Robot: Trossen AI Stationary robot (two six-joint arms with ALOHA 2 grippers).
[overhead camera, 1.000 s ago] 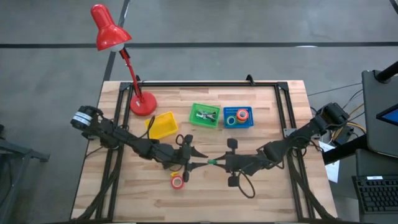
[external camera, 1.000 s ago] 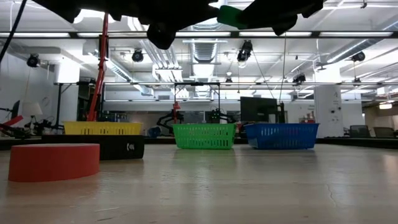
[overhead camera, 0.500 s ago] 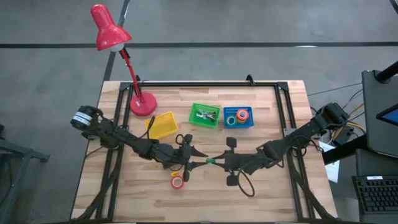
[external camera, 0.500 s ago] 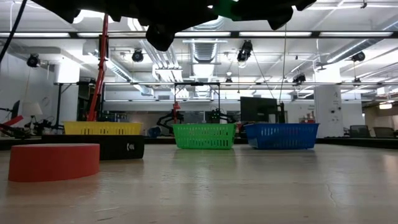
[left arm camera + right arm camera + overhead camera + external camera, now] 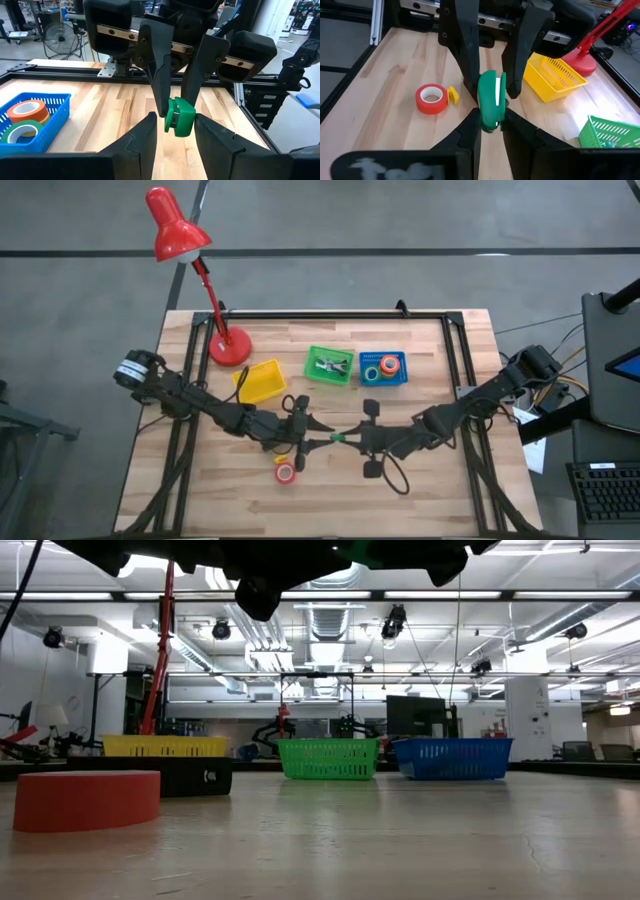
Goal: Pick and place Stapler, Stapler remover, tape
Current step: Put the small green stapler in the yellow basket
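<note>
Small item (image 5: 491, 102), green, mid-handover above tabletop centre, little change over the last second.
Right gripper (image 5: 345, 439) pinches it; left gripper (image 5: 322, 439) spread around it, not yet clamped; transfer pending.

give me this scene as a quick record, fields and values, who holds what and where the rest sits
right tool: shut on green item, mid-table
left tool: open, fingers either side of the same item
red tape: loose on table, near the tools
blue basket: holds orange tape and green tape
green basket: holds silvery pieces
</note>
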